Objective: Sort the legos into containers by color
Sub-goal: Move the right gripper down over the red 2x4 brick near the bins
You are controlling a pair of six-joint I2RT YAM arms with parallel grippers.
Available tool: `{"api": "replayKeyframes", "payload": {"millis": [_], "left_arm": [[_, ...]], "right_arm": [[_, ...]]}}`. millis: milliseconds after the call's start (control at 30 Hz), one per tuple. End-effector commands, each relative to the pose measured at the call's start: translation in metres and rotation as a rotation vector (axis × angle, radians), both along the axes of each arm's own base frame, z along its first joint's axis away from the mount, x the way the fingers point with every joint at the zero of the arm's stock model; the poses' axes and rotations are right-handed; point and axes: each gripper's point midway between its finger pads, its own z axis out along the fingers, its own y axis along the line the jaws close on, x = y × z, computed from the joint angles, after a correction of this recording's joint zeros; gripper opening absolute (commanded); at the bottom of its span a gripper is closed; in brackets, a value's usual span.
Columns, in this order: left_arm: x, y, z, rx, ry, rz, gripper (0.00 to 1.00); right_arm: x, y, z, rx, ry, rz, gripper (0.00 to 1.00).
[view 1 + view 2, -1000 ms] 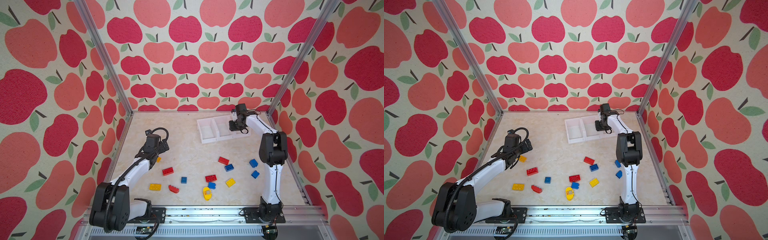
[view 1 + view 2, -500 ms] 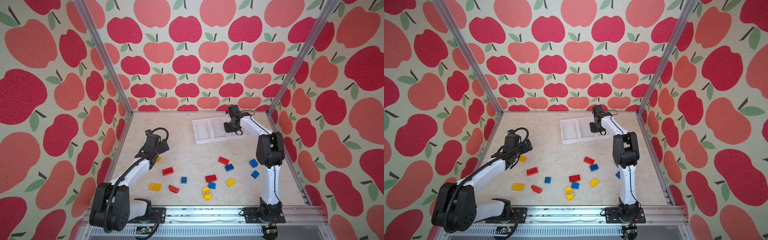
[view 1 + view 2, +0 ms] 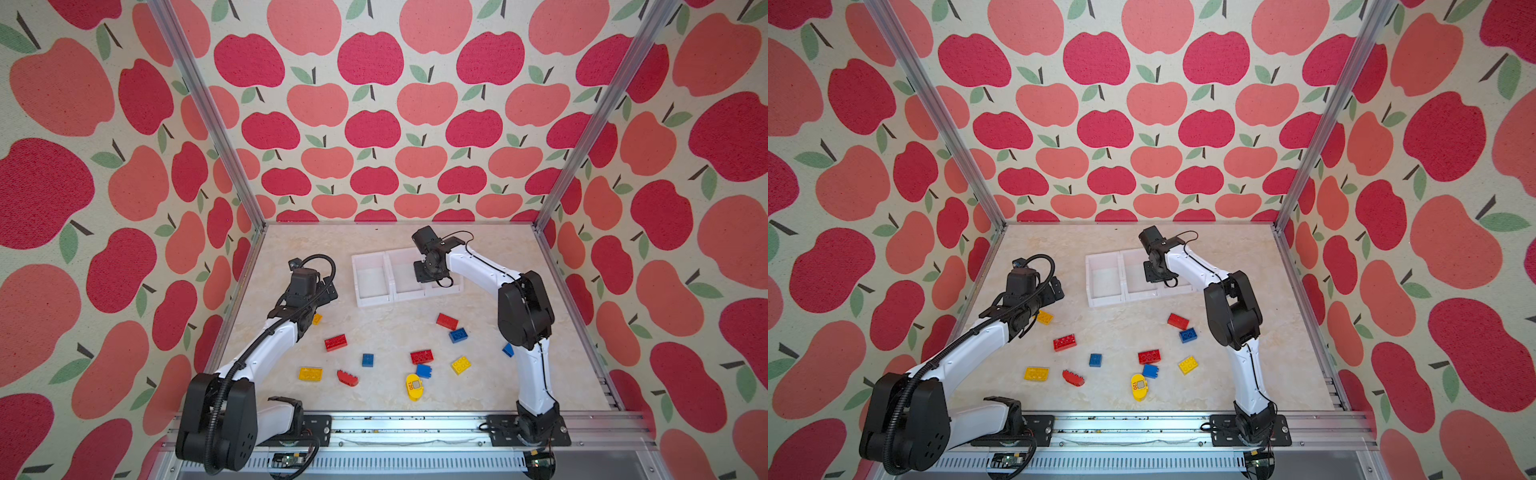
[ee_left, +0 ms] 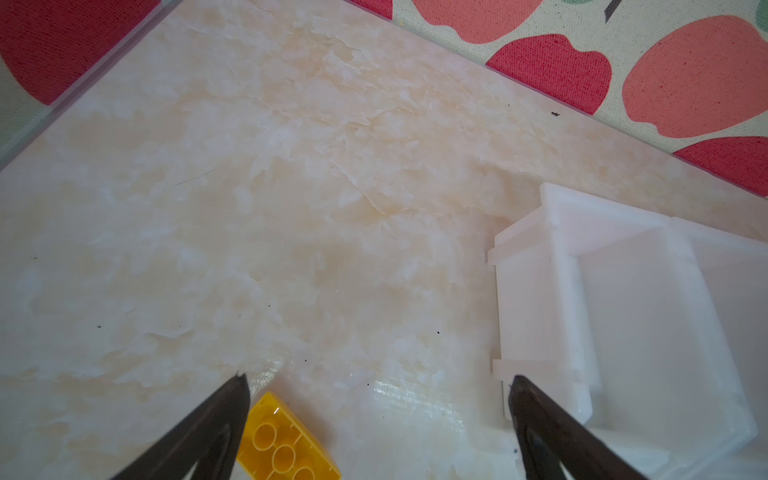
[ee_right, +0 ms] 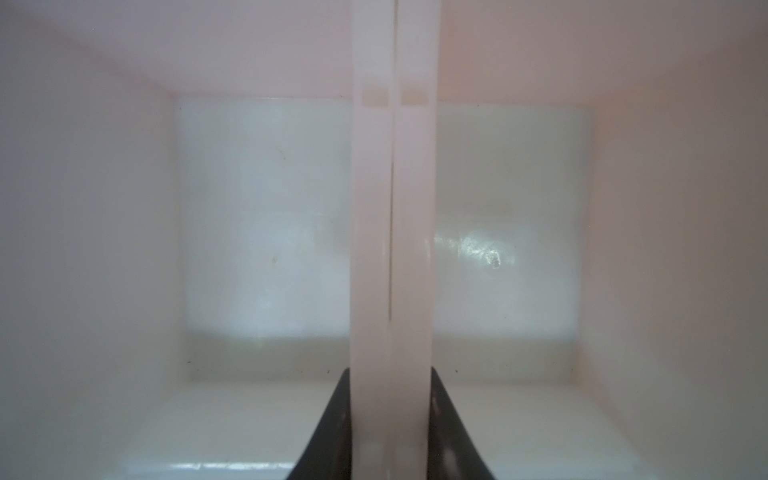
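Note:
Three joined white containers point(image 3: 371, 300) stand at the back middle of the table in both top views, and all I can see of them is bare inside. My right gripper point(image 3: 428, 272) reaches down into them; in the right wrist view it point(image 5: 390, 374) is shut on the double wall point(image 5: 390, 208) between two bins. Red, blue and yellow legos lie loose nearer the front, among them a red brick point(image 3: 336, 342) and the rounded yellow "120" piece point(image 3: 414, 386). My left gripper point(image 4: 379, 379) is open, low over the table. A yellow brick point(image 4: 286, 446) lies beside one fingertip, and the end bin point(image 4: 540, 311) is beside the other.
Apple-patterned walls and metal corner posts point(image 3: 573, 166) close in the table on three sides. A metal rail point(image 3: 415, 428) carrying both arm bases runs along the front. A blue brick point(image 3: 508, 350) lies partly hidden behind the right arm's upright link point(image 3: 528, 316).
The right gripper has dragged the row of containers to the left and a little toward the front while staying shut on the wall. The left arm has moved slightly.

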Motion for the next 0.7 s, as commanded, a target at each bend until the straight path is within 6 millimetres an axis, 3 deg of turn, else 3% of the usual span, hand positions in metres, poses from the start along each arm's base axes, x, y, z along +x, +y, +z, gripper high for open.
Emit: {"api": "replayKeyframes", "payload": {"millis": [0,200,500,667], "left_arm": [[-0.010,-0.001,-0.005,-0.008,0.024,0.001,0.99],[-0.015,-0.002,-0.005,-0.009,0.025,0.004,0.99],[-0.019,-0.007,-0.007,-0.013,0.037,0.003,0.99],[-0.020,-0.012,-0.009,-0.013,0.063,-0.010,0.99]], "right_arm": [[-0.024,-0.006,-0.004,-0.042,0.077,-0.061,0.09],[-0.028,0.009,-0.003,-0.021,0.093,-0.057,0.12],[-0.030,0.004,0.029,0.010,0.046,-0.023,0.48],[-0.044,-0.008,0.052,0.046,0.028,0.035,0.63]]}}
